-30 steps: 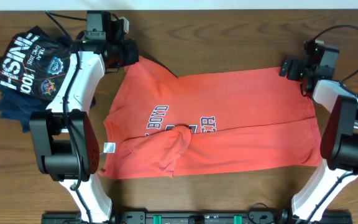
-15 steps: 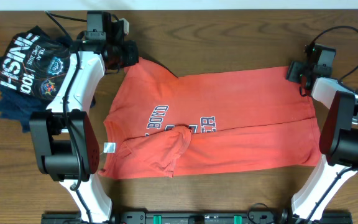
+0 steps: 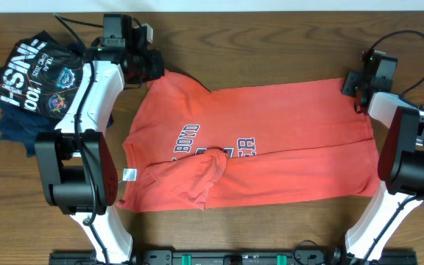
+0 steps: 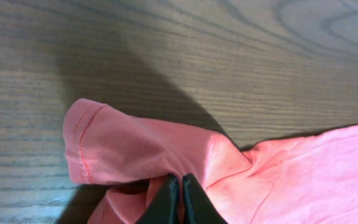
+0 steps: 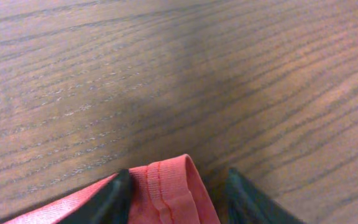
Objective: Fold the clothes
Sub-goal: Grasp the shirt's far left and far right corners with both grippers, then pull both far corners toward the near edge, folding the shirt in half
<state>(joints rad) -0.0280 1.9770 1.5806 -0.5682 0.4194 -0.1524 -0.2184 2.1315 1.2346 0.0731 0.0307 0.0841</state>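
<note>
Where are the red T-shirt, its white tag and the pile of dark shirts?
red T-shirt (image 3: 278, 125), overhead view, plain middle.
white tag (image 3: 129, 174), overhead view, its centre.
dark shirts (image 3: 29, 82), overhead view, top printed shirt.

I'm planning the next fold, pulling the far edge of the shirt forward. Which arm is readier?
Left. The left gripper is shut on the T-shirt sleeve; the right gripper straddles the hem corner with jaws apart.
</note>
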